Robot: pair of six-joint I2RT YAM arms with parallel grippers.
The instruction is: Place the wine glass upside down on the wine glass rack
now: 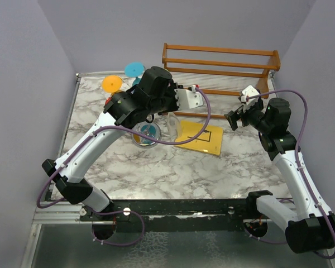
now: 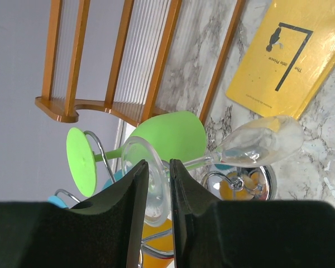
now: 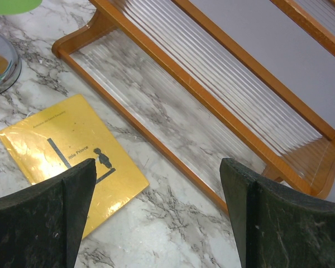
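Left gripper: your jaws are clamped on the clear round foot of the wine glass, which stands edge-on between the two black fingers.
Right gripper: your jaws stand wide apart above the marble, over the gap between the book and the shelf.
Wine glass: it is off the table in your left grip. In the left wrist view its stem runs sideways and its bowl lies in front of the rack's shiny base. You cannot tell whether it touches the wire.
Wine glass rack: it stands just left of the held glass, with a green glass in its wire loops. An orange foot and a blue foot show on its far side.
Yellow book: it lies flat on the marble table, beside the rack's base.
Wooden shelf: it stands farthest back, by the wall.
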